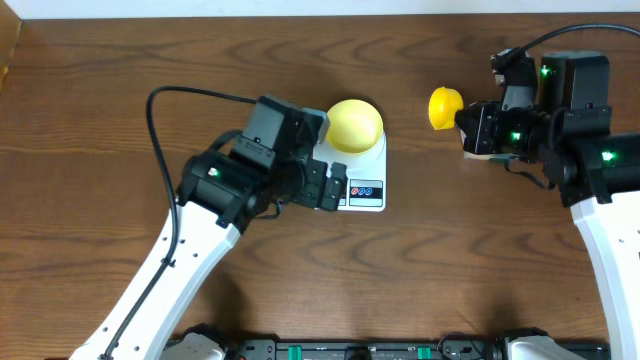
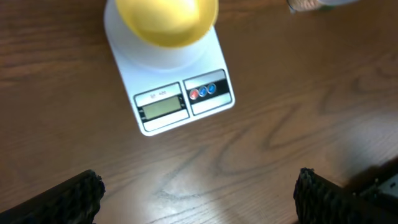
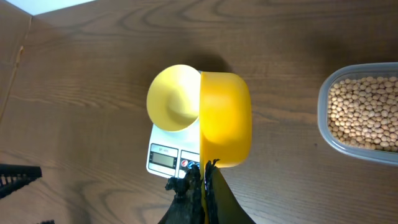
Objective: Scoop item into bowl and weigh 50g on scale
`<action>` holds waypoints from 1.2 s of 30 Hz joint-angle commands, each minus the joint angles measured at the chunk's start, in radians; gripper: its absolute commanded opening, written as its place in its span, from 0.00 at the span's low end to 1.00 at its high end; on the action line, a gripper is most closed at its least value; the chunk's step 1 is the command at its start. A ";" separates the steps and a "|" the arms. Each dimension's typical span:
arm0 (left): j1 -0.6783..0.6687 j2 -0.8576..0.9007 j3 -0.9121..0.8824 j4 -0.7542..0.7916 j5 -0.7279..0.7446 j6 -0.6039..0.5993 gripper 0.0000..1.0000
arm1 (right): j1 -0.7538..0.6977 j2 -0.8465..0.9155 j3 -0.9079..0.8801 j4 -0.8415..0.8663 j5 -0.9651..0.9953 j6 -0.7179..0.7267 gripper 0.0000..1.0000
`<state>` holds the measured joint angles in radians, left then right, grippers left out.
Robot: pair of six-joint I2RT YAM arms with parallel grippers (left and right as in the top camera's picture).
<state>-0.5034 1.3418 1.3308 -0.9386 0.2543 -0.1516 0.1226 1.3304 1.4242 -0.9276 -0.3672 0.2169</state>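
Over the wooden table (image 1: 100, 80), the left gripper (image 2: 198, 196) hangs high just in front of the scale (image 2: 186, 68). Its two black fingers (image 2: 68, 199) are spread wide apart at the bottom corners of the left wrist view, with nothing between them but bare wood. The white scale lies flat, its grey display (image 2: 163, 107) and its red and blue buttons (image 2: 203, 91) facing that gripper, though the digits are too small to read. The pale yellow bowl (image 2: 166, 22) sits upright on the scale's round platform, at the end away from the display. On the other side, the right gripper (image 3: 203, 180) has its fingers pinched together on the near end of a brighter yellow scoop (image 3: 225, 118). It holds the scoop off the table, well apart from the scale in the overhead view. From the right wrist camera the scoop's rounded outside overlaps the bowl's rim, and whether it carries anything cannot be told. The beans (image 3: 367, 112), small, round and tan, lie heaped in a clear plastic tub (image 3: 323, 118) at the right edge of that view, away from the bowl and the scale.
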 commanded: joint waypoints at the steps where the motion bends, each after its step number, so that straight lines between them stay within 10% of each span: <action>1: -0.049 -0.004 -0.035 -0.008 -0.020 0.046 1.00 | -0.003 -0.003 0.021 -0.003 -0.005 -0.024 0.01; 15: -0.161 -0.001 -0.232 0.161 -0.038 0.066 0.98 | -0.003 -0.003 0.021 0.011 0.002 -0.023 0.01; 21: -0.222 0.011 -0.309 0.254 -0.039 0.066 0.51 | -0.003 -0.003 0.021 0.021 0.002 -0.024 0.01; 24: -0.240 0.048 -0.354 0.387 -0.039 0.065 0.08 | -0.003 -0.003 0.021 0.023 0.002 -0.023 0.01; 36: -0.241 0.262 -0.367 0.559 -0.157 0.065 0.07 | -0.003 -0.003 0.021 0.021 0.037 -0.024 0.01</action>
<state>-0.7425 1.5703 0.9741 -0.3992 0.1604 -0.0929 0.1226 1.3304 1.4242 -0.9077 -0.3500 0.2073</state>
